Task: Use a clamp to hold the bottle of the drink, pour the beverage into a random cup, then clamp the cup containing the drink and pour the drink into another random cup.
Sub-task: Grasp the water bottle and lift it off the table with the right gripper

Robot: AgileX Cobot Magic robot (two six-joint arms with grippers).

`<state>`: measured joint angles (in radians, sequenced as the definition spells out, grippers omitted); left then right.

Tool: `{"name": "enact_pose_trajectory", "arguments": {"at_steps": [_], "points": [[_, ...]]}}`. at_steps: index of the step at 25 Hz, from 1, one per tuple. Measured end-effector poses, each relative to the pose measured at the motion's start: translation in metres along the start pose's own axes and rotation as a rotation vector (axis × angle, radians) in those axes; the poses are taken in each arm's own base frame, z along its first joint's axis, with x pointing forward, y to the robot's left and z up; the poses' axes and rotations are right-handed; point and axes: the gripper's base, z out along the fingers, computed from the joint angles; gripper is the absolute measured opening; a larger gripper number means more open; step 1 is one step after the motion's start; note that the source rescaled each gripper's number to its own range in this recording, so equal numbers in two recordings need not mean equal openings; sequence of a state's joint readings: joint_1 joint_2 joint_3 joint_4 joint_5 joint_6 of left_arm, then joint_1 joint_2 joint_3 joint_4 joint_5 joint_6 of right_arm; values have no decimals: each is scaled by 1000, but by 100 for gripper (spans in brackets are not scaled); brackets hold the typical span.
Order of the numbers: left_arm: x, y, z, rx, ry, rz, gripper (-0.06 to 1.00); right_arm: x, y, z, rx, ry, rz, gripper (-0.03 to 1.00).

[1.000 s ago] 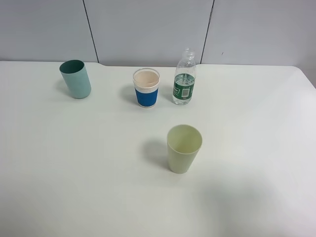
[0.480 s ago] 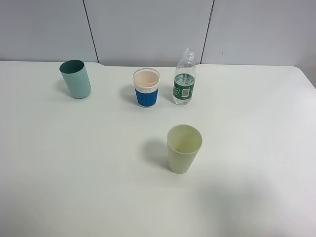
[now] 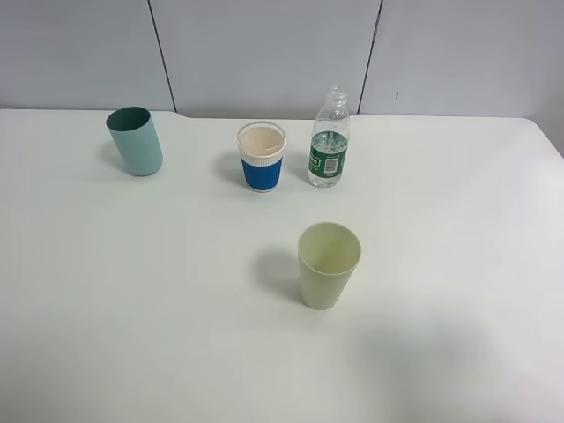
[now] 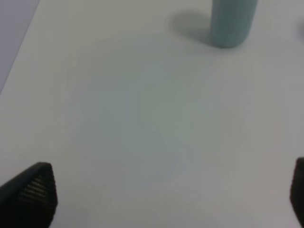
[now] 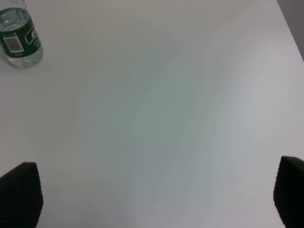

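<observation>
The clear bottle with a green label stands uncapped at the back of the white table, with clear beverage in its lower part. It also shows in the right wrist view as the bottle. Just left of it stands the white cup with the blue sleeve. The pale yellow-green cup stands nearer the front, in the middle. Neither arm shows in the exterior view. My left gripper is open over bare table. My right gripper is open too, well apart from the bottle.
A teal cup stands at the back left and shows in the left wrist view as the teal cup. A grey panelled wall rises behind the white table.
</observation>
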<state>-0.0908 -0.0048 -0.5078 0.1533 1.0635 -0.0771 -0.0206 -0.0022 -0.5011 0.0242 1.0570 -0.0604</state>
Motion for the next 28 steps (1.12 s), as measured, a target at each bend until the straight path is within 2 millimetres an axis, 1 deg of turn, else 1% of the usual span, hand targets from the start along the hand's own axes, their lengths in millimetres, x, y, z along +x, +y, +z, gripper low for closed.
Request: {"name": "enact_pose_trajectory", "arguments": {"at_steps": [28], "points": [[0,0,0,0,0,0,100,0,0,0,0,0,0,94]]}}
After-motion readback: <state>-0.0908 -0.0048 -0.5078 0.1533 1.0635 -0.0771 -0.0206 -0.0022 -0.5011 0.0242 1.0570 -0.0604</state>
